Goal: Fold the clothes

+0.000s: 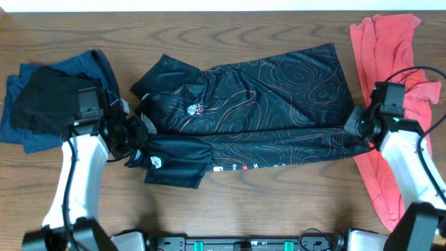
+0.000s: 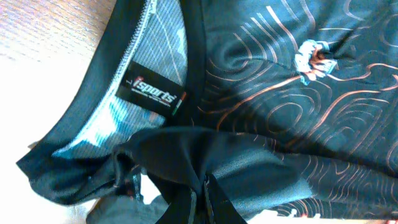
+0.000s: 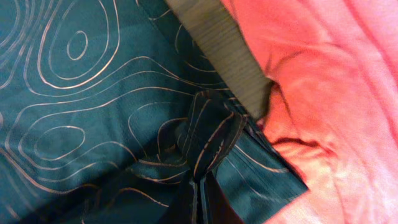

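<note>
Now | left jaws pinching jersey (image 1: 279,90) near collar, apparently | right jaws clamped on its hem

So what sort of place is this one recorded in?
Probably a robot test bench rather than a home: a wood-grain table, two white arms at its near edge, and clothes staged for folding, a black jersey, a coral-red garment and a folded blue pile.

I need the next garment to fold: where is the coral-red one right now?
In the overhead view the coral-red garment lies bunched at the far right, just beyond the hem of the black jersey.
</note>
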### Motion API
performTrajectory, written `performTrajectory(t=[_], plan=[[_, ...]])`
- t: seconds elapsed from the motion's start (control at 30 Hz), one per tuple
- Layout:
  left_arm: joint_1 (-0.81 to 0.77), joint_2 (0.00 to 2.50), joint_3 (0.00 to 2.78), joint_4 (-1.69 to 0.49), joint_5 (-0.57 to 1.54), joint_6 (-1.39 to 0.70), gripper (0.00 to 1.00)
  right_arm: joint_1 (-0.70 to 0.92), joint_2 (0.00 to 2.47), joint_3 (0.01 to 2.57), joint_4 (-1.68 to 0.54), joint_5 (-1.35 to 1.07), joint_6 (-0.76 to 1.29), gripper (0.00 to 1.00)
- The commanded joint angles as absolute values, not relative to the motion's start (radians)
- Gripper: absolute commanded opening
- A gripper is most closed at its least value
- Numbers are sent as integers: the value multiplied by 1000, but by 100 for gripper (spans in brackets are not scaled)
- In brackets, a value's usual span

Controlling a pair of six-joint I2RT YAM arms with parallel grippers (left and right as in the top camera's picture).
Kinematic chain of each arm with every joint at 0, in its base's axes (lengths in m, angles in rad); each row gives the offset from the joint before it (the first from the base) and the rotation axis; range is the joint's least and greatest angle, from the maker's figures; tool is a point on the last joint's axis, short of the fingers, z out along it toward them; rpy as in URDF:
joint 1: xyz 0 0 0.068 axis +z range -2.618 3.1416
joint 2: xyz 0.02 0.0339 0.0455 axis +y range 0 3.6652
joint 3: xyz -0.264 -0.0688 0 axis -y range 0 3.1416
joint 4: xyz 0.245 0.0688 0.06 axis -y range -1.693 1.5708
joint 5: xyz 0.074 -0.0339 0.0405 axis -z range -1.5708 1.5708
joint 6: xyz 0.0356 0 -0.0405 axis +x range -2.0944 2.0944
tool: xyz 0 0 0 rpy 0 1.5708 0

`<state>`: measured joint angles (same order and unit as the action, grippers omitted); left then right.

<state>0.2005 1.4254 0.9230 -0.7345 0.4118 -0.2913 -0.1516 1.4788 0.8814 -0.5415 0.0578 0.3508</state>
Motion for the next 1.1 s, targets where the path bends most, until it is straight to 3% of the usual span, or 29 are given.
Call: performTrajectory(t=[0.0, 0.57, 0.73, 0.93, 1.07], plan=[[205, 1471, 920, -711, 409, -292, 6, -130, 1523, 883, -516, 51, 334, 1], [154, 1515, 920, -543, 412, -292, 6, -109, 1606, 883, -415, 105, 336, 2], [138, 1515, 920, -540, 411, -292, 6, -110, 1606, 883, -334, 105, 336, 10], [138, 1515, 920, -540, 408, -292, 6, -110, 1606, 883, -265, 105, 336, 32], [138, 1515, 920, -541, 408, -292, 12, -111, 1606, 883, -295, 105, 335, 34]])
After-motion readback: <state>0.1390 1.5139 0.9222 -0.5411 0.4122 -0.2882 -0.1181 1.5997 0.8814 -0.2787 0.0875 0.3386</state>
